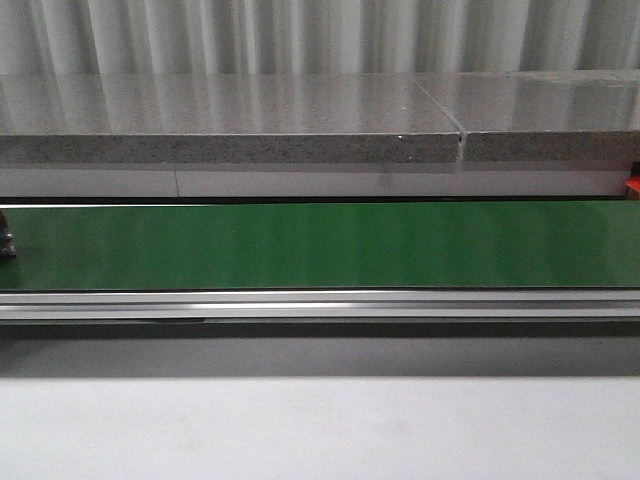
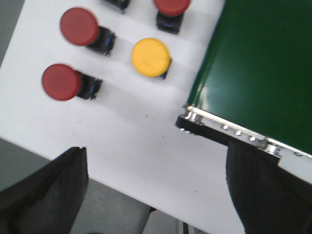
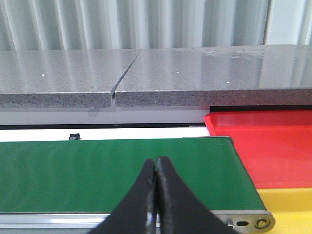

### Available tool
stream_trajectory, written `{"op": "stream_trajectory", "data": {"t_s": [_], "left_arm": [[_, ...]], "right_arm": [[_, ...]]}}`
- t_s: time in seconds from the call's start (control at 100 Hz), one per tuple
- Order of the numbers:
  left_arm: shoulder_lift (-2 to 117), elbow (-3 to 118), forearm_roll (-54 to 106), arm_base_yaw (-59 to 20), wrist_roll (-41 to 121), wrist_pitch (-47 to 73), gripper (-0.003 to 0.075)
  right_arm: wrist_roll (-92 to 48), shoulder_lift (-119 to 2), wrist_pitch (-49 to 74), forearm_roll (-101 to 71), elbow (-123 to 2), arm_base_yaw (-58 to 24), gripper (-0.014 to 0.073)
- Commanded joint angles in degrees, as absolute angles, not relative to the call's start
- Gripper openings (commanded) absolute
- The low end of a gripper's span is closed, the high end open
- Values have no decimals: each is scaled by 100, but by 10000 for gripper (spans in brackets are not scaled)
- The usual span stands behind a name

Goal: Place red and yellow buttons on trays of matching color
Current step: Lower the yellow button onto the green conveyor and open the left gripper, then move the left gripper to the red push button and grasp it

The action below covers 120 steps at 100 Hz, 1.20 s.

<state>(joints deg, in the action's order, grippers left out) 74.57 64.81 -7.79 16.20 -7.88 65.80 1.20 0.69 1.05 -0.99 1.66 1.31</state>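
Round, glossy red buttons (image 2: 61, 82) and one yellow button (image 2: 151, 57) sit on the white desk (image 2: 131, 131) beside the green belt's (image 2: 263, 68) corner, under the wide-open left end effector (image 2: 156, 195). The right end effector (image 3: 156, 195) is closed and empty over the smooth belt, near the red tray (image 3: 273, 141) and yellow tray (image 3: 287, 204).

A grey speckled stone counter (image 1: 230, 125) runs behind the green conveyor belt (image 1: 320, 245). Behind the counter hangs a pale pleated curtain (image 1: 300, 35) (its folds reflect on the glossy counter top).

Front view faces the green belt (image 1: 320, 245) level; only the right wrist view shares it.
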Motion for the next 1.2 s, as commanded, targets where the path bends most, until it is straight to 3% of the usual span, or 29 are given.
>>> {"op": "stream_trajectory", "data": {"t_s": [0.0,0.67,1.19], "left_arm": [[7121,6336,-797,1883,-1011,6225,564],[7661,6225,-853,2053,-966,6148,564],[8405,6383,-137,3280,-564,5867,564]], "right_arm": [[114,120,-344,-41,71,135,-69],[114,120,-344,-41,71,135,-69],[114,120,-344,-41,71,135,-69]]}}
